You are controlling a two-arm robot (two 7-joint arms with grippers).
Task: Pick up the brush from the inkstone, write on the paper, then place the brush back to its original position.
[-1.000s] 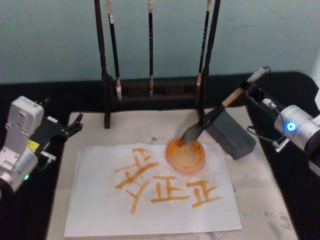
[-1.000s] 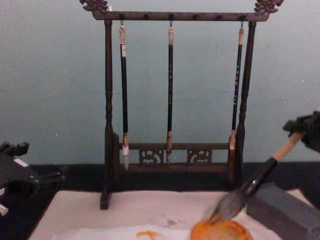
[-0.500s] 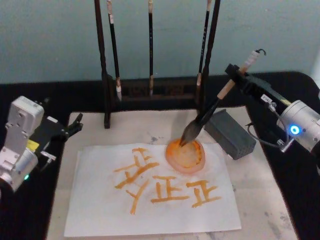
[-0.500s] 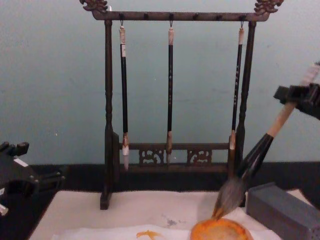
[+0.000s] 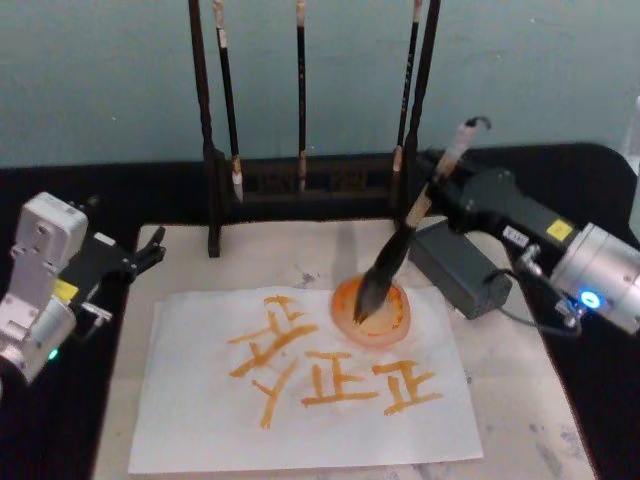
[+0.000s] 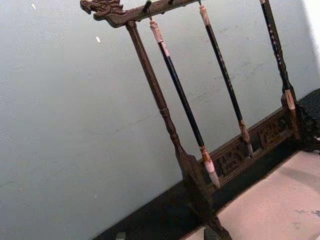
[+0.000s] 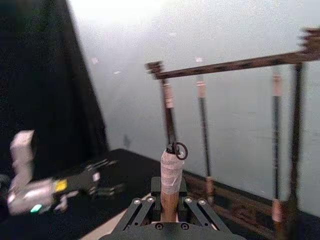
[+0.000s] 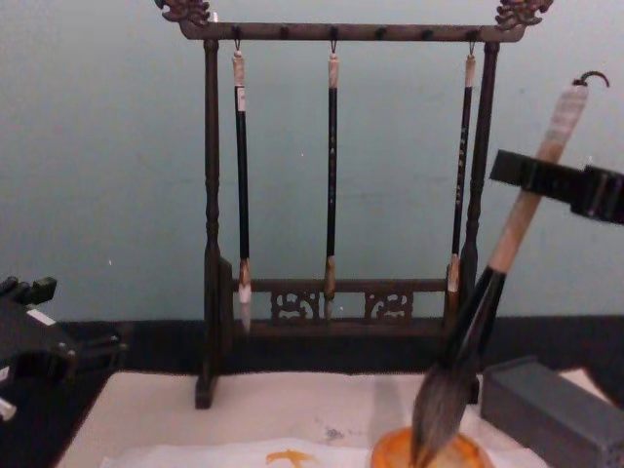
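- Right gripper (image 5: 436, 188) pinches the brush (image 5: 398, 250) high on its pale handle, fingers (image 7: 141, 206) closed on either side of the shaft, just under the wrapped end with its loop.
- Brush stands steeply tilted, its bristles down in the orange dish (image 5: 392, 326) at the paper's far right corner.
- Paper (image 5: 200, 410) already bears several orange characters, with bare white along its near edge and left side.
- Grey block (image 5: 465, 275) sits just beside the dish, on the mat (image 5: 530, 400).
- Rack (image 5: 300, 180) with three thin brushes stands behind, well clear of the work.
- Left gripper (image 5: 150, 252) is parked at the mat's left edge.
- Step in hand, by the look of it: loading the bristles before writing.
- Next move calls for a clean lift clear of the dish rim, then a swing left and nearer to bare paper, with the tip lowered lightly so that it marks without dragging the sheet.
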